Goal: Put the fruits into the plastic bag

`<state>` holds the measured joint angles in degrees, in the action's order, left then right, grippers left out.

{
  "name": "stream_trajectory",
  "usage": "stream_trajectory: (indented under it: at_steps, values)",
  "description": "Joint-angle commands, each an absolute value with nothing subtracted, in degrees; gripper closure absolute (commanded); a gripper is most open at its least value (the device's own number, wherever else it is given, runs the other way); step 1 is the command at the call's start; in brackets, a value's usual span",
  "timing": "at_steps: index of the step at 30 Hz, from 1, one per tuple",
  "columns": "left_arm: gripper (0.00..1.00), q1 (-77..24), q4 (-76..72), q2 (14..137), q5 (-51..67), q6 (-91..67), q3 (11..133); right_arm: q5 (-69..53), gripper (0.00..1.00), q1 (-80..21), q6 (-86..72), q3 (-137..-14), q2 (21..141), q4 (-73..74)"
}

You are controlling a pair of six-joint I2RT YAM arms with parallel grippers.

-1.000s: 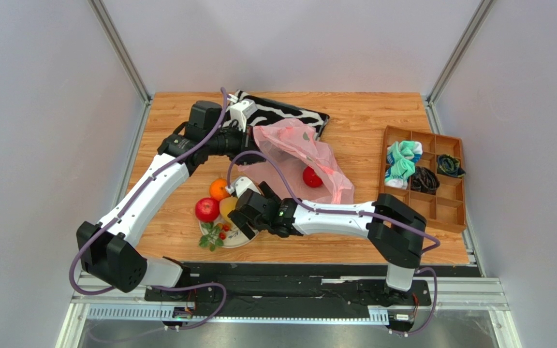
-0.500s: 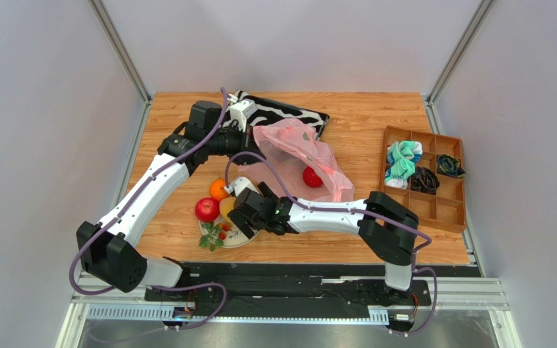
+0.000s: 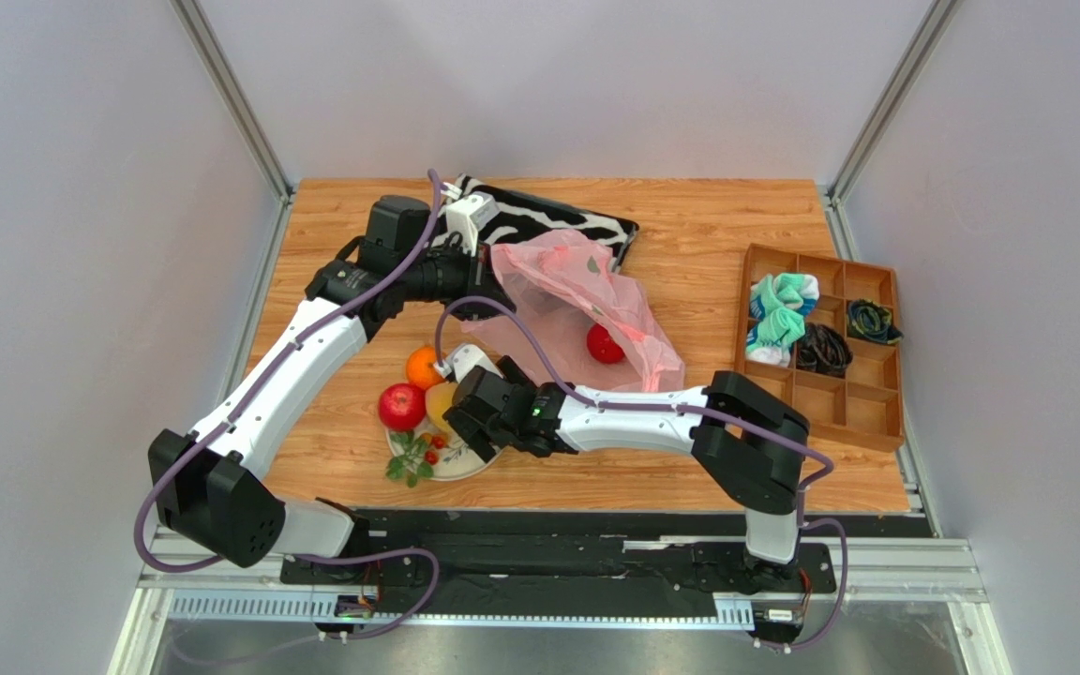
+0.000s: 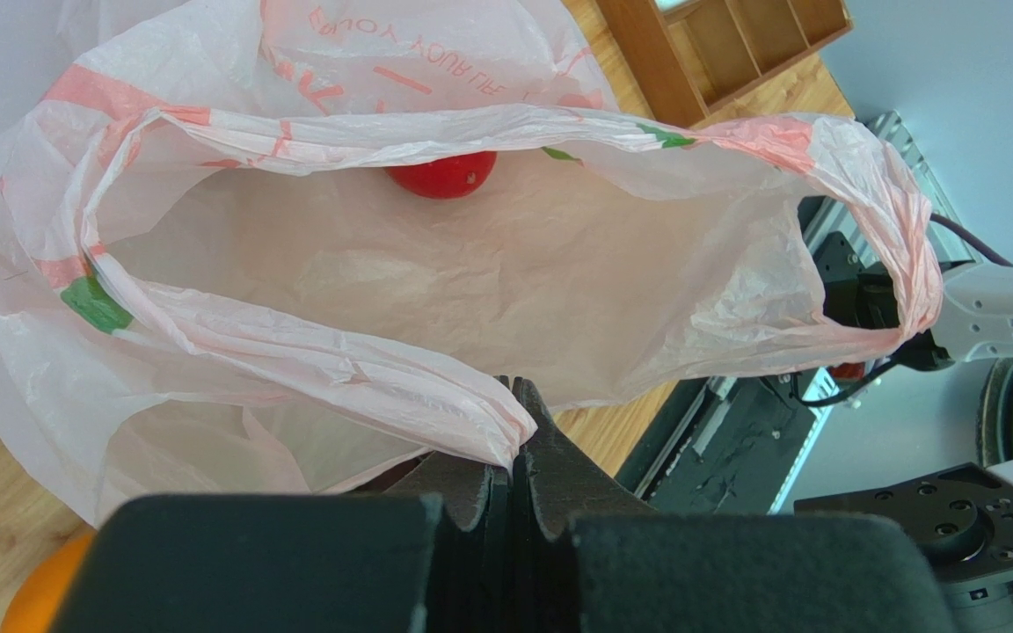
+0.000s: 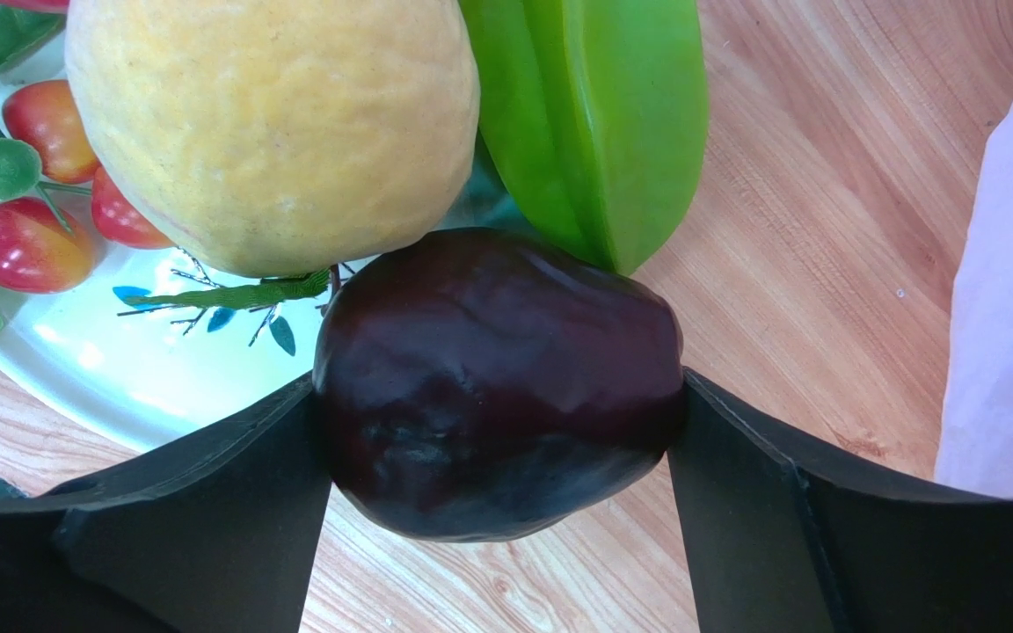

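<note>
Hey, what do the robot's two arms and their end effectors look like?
The left arm and right arm are slim white links with chunky black joints and bases. A purple cable loops along each. The left end effector and right end effector have flat black fingers.

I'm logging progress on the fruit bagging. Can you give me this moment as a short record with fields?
left claw: shut on the plastic bag rim, holding its mouth open
in bag: one red fruit
right claw: fingers against both sides of the dark maroon fruit
maroon fruit position: at the edge of the plate, next to the yellow fruit and green ridged fruit
also outside bag: red apple, orange, berry sprig
</note>
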<state>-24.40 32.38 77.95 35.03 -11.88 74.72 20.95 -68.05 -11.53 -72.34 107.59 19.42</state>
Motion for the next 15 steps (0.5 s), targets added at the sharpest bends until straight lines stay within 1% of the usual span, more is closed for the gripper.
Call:
stream_trajectory:
  at_steps: [1,2,3,6,11,15]
  values:
    - [1.0,-24.8,31.9,76.5,35.3,-12.3,75.0,21.7,0.37,-68.0,-12.0,-72.2,105.8,18.5]
    - [1.0,-24.7,32.0,76.5,35.3,-12.3,75.0,21.6,0.39,-67.9,-12.0,-72.0,105.6,18.6]
    - [1.0,-24.8,31.9,76.5,35.3,-12.3,75.0,21.3,0.45,-68.0,-12.0,-71.8,105.2,18.5]
    - [1.0,-24.8,32.0,76.6,35.3,-12.4,75.0,19.8,0.51,-68.2,-11.8,-71.1,103.8,18.1]
    - [1.0,-24.8,31.9,76.6,35.2,-12.3,74.9,18.5,0.52,-70.0,-10.6,-70.0,100.9,17.6]
    - [1.0,-24.8,31.8,76.6,35.2,-12.3,75.0,16.6,0.52,-72.4,-10.5,-69.2,96.3,17.4]
